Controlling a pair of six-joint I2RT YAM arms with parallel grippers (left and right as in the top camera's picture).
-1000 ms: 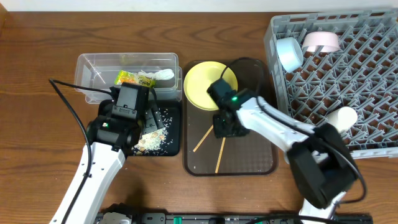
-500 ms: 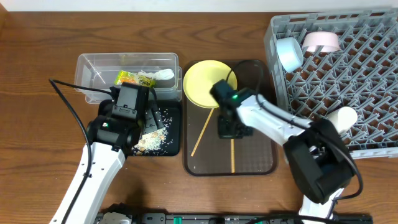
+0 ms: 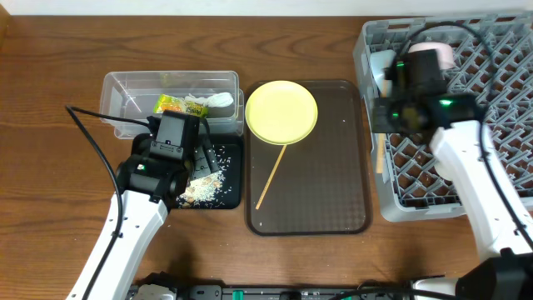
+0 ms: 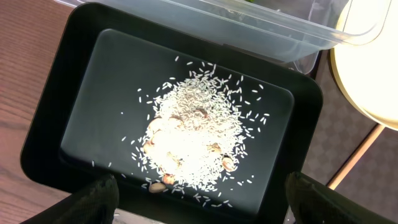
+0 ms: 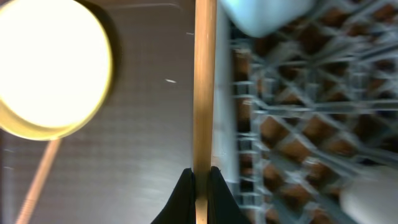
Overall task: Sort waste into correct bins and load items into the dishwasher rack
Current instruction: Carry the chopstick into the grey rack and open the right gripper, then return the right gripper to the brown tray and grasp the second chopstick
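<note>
My right gripper [image 3: 385, 115] [image 5: 202, 179] is shut on a wooden chopstick [image 5: 204, 87] [image 3: 379, 158], holding it over the left edge of the grey dishwasher rack [image 3: 491, 117] [image 5: 292, 124]. The second chopstick [image 3: 272, 175] [image 5: 38, 180] lies on the brown tray beside the yellow plate [image 3: 281, 112] [image 5: 53, 68]. A light blue bowl [image 5: 267, 12] and a pale bowl [image 3: 441, 55] sit in the rack. My left gripper [image 3: 198, 162] [image 4: 199, 211] is open above the black tray [image 3: 233, 198] [image 4: 74, 93] of rice [image 4: 193, 140]. The clear tub [image 3: 133, 87] holds the wrapper [image 3: 179, 104] and white paper [image 3: 220, 100].
The dark brown serving tray [image 3: 333, 192] lies between the black tray and the rack. The left arm's cable runs over the table on the left. Bare wooden table [image 3: 50, 200] lies to the far left and along the back.
My right gripper has lifted one chopstick off the brown tray and carried it right and back to the rack's left edge. The other chopstick shifted slightly. The left arm has not moved.
</note>
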